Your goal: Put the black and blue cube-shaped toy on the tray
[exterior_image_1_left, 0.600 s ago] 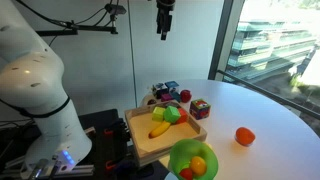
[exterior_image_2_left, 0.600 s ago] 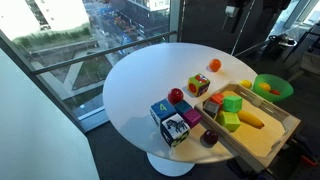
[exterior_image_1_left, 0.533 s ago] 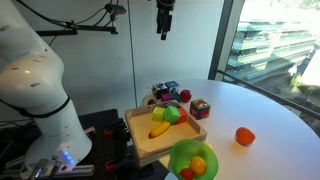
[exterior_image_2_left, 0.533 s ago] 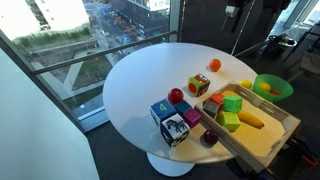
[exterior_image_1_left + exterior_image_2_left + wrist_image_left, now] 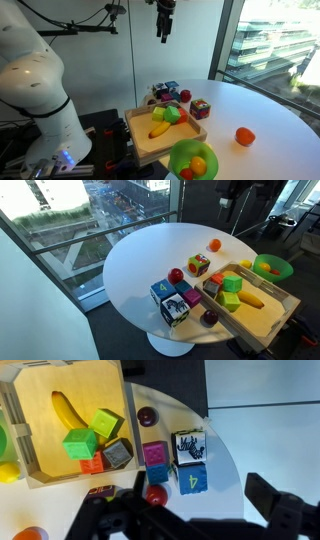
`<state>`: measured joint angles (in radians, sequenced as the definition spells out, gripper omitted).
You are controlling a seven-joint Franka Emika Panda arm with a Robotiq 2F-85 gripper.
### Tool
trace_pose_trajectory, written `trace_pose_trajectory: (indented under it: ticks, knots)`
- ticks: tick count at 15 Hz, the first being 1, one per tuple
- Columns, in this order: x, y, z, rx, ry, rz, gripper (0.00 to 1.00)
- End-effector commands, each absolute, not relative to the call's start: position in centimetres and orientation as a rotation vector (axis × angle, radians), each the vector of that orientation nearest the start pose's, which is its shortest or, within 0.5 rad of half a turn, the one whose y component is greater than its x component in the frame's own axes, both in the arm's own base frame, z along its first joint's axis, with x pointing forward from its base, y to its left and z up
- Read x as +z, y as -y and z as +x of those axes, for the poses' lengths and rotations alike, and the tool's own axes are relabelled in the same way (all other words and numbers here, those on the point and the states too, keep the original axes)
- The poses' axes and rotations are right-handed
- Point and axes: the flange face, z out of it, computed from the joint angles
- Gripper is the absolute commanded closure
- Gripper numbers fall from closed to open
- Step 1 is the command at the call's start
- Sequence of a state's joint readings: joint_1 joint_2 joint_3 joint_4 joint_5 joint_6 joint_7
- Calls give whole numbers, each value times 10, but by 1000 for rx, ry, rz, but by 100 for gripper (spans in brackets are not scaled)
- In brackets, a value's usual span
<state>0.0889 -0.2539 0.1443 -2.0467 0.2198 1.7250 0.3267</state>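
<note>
White table (image 5: 140,260), black and blue cube-shaped toy (image 5: 192,478) apparently well below tool (image 5: 163,36)

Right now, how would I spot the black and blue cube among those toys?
On the round white table, four cubes cluster outside the wooden tray. The black and blue cube is in the pair farther from the tray: its top is blue with a pale 4, while its neighbour shows a black-and-white picture.
</note>
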Motion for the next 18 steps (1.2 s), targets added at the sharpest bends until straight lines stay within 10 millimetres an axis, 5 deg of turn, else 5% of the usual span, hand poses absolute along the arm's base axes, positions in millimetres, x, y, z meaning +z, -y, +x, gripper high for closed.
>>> trace_pose_trajectory:
  ticks: [1, 12, 18]
  knots:
    - [544, -138, 466, 154, -222, -3022, 0]
    - [484, -139, 514, 81, -227, -3014, 0]
    - [426, -155, 543, 28, -204, -3025, 0]
